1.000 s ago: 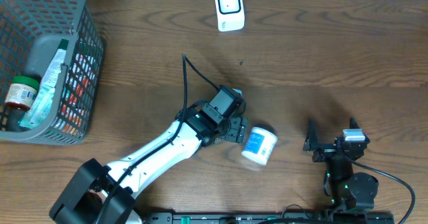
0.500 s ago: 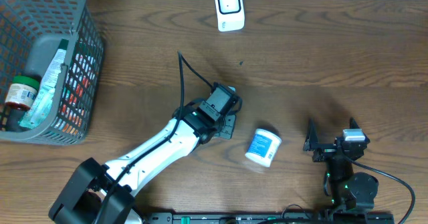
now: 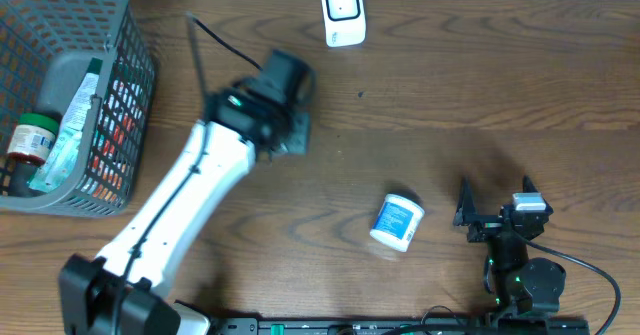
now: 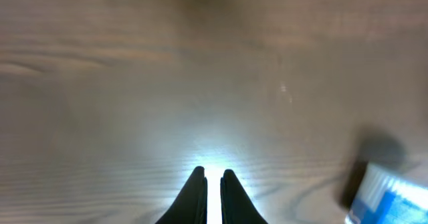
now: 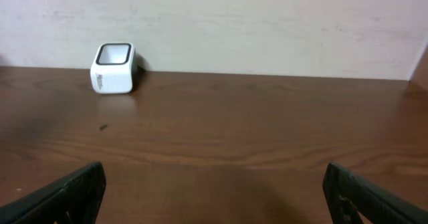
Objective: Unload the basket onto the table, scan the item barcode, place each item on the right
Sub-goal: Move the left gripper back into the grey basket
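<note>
Although the small white jar (image 3: 398, 221) with the blue label looks rigid and light, its smooth plastic wall is judged slippery. It appears to lie on its side on the worktop (image 3: 480, 95), so a nudge could set it rolling. It rests at about 5 o'clock from the centre of the overhead view, well apart from the scanner (image 3: 342, 12) at 12 o'clock. The left tool (image 4: 212, 176) has its jaws pressed together with nothing between them and hangs over bare wood at roughly 10 o'clock from the jar, well clear of it. The right tool (image 3: 496, 200) stands fully spread and empty, near the jar at its 3 o'clock. Recommended hold: across the cylindrical body at mid-length, off the label; the barcode's position cannot be told. A moderate squeeze should suffice, and crushing risk is judged low.
</note>
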`<action>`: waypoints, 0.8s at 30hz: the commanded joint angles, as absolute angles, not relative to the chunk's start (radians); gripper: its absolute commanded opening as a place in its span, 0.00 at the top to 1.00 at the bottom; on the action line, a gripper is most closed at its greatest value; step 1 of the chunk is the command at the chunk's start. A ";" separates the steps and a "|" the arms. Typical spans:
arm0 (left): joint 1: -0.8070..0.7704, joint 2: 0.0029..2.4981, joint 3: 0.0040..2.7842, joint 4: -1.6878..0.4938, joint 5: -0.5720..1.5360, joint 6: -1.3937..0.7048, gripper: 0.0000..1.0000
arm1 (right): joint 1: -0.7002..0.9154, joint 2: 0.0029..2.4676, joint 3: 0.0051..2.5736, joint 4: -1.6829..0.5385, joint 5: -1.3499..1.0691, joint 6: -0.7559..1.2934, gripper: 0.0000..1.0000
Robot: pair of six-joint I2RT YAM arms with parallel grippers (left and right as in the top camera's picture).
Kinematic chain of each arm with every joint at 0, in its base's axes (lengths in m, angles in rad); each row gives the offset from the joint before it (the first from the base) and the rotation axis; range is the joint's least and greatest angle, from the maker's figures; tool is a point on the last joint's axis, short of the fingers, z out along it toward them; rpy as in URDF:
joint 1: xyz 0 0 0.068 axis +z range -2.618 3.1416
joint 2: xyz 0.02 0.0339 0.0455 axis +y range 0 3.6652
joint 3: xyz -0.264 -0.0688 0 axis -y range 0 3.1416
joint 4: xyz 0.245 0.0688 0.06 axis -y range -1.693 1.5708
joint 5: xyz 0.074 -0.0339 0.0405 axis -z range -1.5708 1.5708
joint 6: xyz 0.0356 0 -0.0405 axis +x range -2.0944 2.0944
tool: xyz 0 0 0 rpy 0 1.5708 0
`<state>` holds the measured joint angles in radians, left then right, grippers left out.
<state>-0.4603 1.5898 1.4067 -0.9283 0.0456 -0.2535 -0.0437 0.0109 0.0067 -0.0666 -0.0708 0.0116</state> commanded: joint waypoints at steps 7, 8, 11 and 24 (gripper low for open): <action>-0.169 1.534 1.762 -1.066 0.033 -0.216 0.92 | -0.049 0.005 0.006 -0.071 -0.065 0.022 0.01; -0.134 1.517 1.771 -1.047 0.033 -0.219 0.89 | -0.049 0.005 0.006 -0.071 -0.065 0.022 0.01; -0.036 1.474 1.772 -0.956 0.033 -0.221 0.83 | -0.049 0.005 0.006 -0.071 -0.065 0.022 0.01; 0.339 1.432 1.771 -0.765 0.033 -0.241 0.73 | -0.049 0.005 0.006 -0.071 -0.065 0.022 0.01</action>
